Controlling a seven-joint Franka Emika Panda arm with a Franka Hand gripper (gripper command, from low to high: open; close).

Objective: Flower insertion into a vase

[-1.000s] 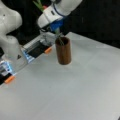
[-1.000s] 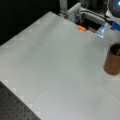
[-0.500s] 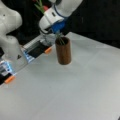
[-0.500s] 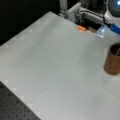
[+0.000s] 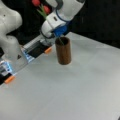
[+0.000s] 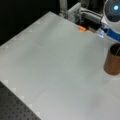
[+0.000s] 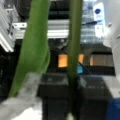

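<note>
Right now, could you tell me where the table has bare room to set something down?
Bare: the white table from the vase towards a front view's bottom and right. Crowded: the back edge, where the gripper holds the flower with its stem in the vase mouth, beside the orange-tabbed equipment.

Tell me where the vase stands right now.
In both front views the vase stands upright on the white table, just below the gripper, which holds the flower with its stem reaching into the rim; in one it sits at the right edge.
</note>
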